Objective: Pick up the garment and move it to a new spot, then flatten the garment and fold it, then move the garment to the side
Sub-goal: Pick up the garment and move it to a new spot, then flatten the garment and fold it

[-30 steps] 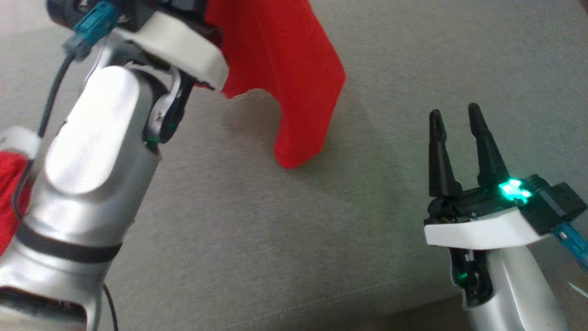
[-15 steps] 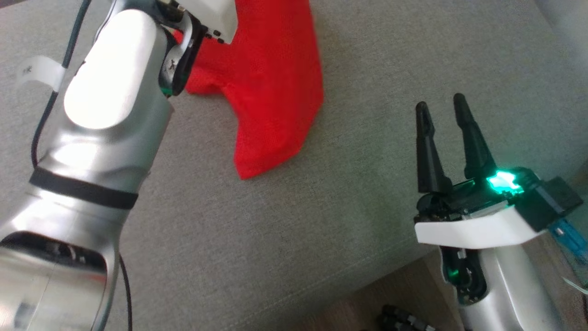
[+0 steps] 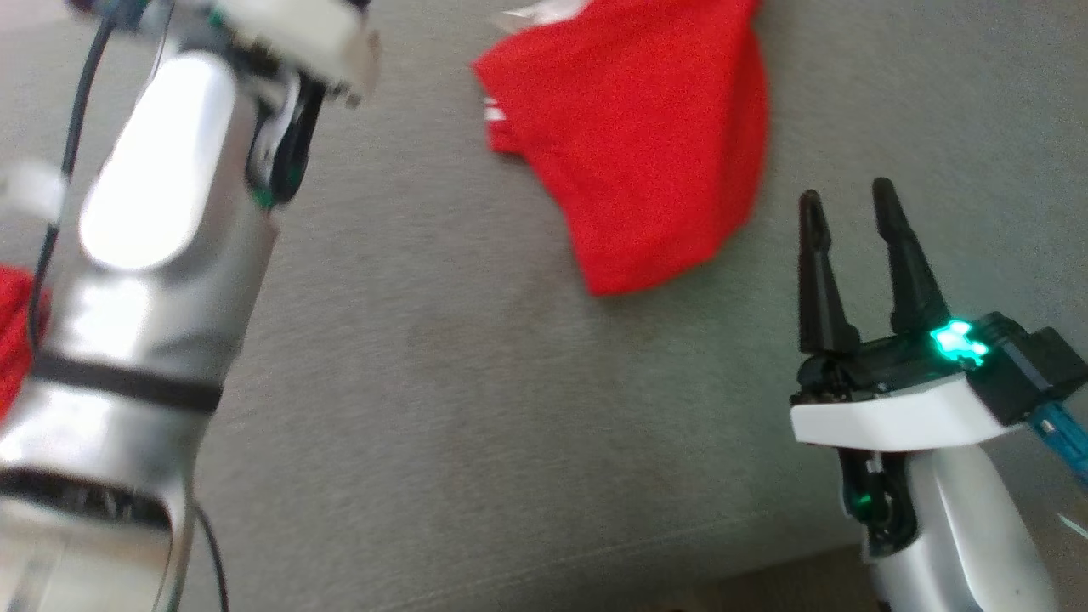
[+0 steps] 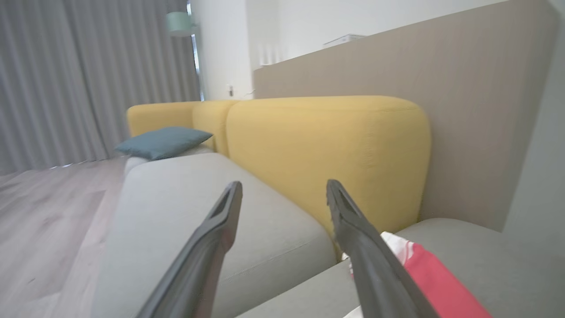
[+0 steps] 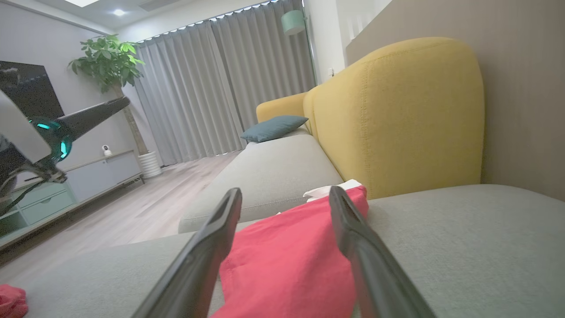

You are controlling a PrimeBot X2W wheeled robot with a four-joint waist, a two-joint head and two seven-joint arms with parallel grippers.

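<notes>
The red garment (image 3: 646,144) lies loose and crumpled on the grey sofa seat (image 3: 476,382), with a white label at its far edge. My left gripper (image 4: 284,185) is open and empty, raised above the seat, and the garment (image 4: 437,287) shows just right of its right finger. In the head view my left forearm (image 3: 161,212) rises at the left, apart from the cloth. My right gripper (image 3: 847,194) stands open and empty just right of and nearer than the garment. In the right wrist view the garment (image 5: 287,265) lies ahead of and below the open right gripper (image 5: 284,191).
A yellow backrest (image 5: 397,115) stands behind the seat, and a teal cushion (image 5: 273,127) lies on the farther seat. Another red cloth (image 3: 13,340) sits at the far left. The seat's front edge (image 3: 595,561) runs along the bottom, with wood floor (image 5: 132,207) beyond.
My left gripper has opened and let go of the garment, which now lies on the seat. The left arm has drawn away from it. The head camera has shifted.
</notes>
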